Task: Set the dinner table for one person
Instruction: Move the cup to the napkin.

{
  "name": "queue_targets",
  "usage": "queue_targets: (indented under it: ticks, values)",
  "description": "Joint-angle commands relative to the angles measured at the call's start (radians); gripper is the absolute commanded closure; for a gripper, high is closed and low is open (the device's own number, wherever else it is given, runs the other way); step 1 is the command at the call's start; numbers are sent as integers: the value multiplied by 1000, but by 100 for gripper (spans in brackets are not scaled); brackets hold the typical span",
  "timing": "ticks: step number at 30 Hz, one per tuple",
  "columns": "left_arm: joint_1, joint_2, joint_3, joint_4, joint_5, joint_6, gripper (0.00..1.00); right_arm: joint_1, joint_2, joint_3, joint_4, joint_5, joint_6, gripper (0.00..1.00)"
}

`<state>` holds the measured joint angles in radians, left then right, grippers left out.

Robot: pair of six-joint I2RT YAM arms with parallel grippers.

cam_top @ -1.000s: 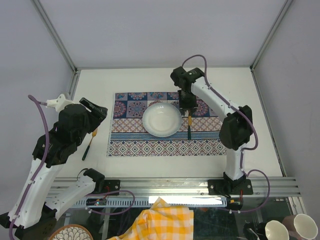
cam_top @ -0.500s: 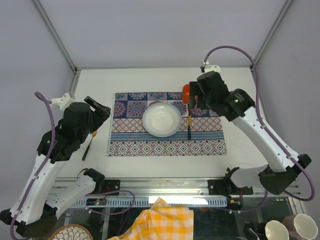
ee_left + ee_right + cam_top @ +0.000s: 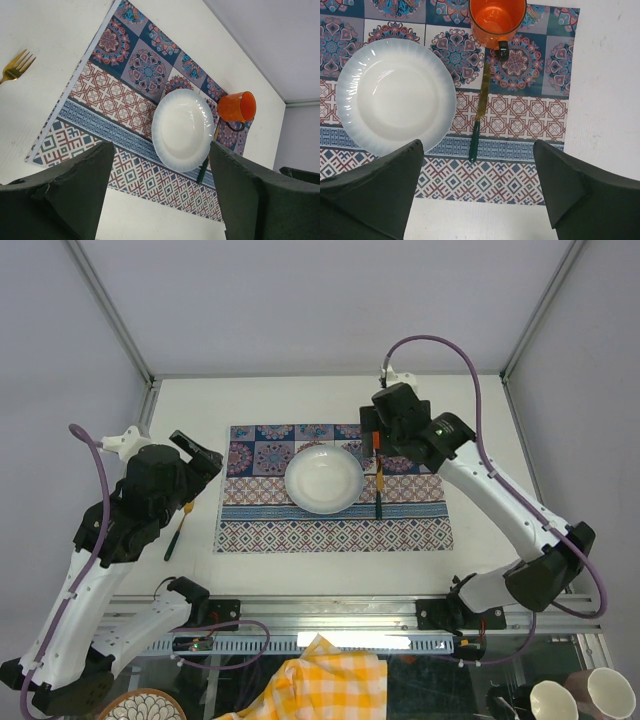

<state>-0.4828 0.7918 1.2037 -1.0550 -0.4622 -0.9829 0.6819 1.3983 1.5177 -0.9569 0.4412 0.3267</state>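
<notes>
Standing wide and empty, the jaws of the left gripper (image 3: 160, 147) and right gripper (image 3: 477, 145) are held above the table (image 3: 605, 100), apparently clear of it, a plate (image 3: 395, 95) framed between them.

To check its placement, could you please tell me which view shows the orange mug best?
The right wrist view: the orange mug appears large from straight above, inside and handle clear. The left wrist view shows it smaller, at a slant; in the top external view the right arm hides most of it.
</notes>
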Motion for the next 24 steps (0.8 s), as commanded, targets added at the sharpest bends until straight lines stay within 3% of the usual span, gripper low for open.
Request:
queue_targets:
  ticks: [1, 6, 11, 15, 24]
  values:
    - [6, -11, 22, 17, -15, 20, 21, -33, 37, 10, 109, 58, -32, 5]
    - [6, -19, 21, 12, -20, 21, 21, -249, 185, 103, 78, -178, -23, 8]
    - [6, -23, 25, 12, -15, 23, 21, -359, 392, 301, -26, -272, -22, 10]
    - [6, -25, 39, 7, -17, 29, 21, -373, 518, 409, -54, -325, -62, 12]
    - [6, -40, 36, -2, -31, 27, 22, -377, 554, 334, 31, -339, -129, 17]
